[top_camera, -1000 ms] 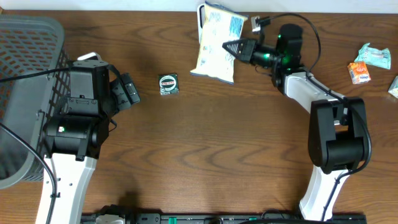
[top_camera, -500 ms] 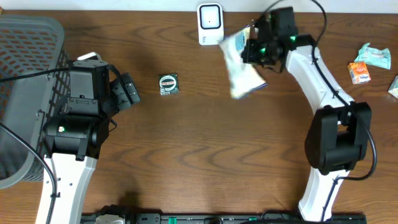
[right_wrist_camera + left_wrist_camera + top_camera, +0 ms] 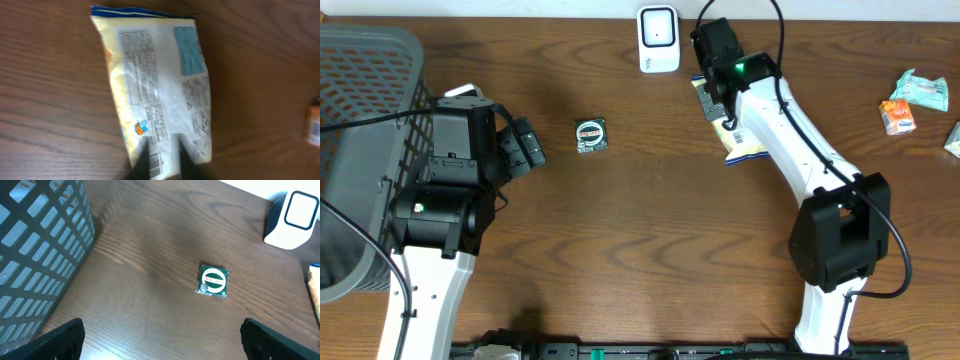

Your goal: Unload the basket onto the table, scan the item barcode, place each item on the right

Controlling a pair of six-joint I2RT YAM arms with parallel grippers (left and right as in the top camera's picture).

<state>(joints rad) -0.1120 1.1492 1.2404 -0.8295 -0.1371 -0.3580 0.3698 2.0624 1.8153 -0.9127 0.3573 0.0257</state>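
Dark wood-grain counter [image 3: 650, 240] carries: grey basket [image 3: 360, 60] at left, green packet [image 3: 591, 135], white scanner [image 3: 659, 39] at far edge, snack bag [image 3: 160, 90], small packets [image 3: 898, 117] at right.

- I count one brown wooden worktop [image 3: 650, 250].
- One grey plastic mesh basket [image 3: 360, 120].
- One white box-shaped scanner [image 3: 659, 38].
- One pale yellow and white plastic snack bag [image 3: 160, 85].
- One small green square packet [image 3: 591, 135].
- Three small wrapped items at the far right edge: an orange carton [image 3: 897, 117], a teal-and-white wrapper [image 3: 923, 90], and a third item [image 3: 954, 140] cut off by the frame, so I can't name it.
- Two white-and-black robot arms: the left arm [image 3: 435, 200] and the right arm [image 3: 790, 130].
- Two pincers, one per arm: the left pincer [image 3: 161, 337] and the right pincer [image 3: 162, 162].
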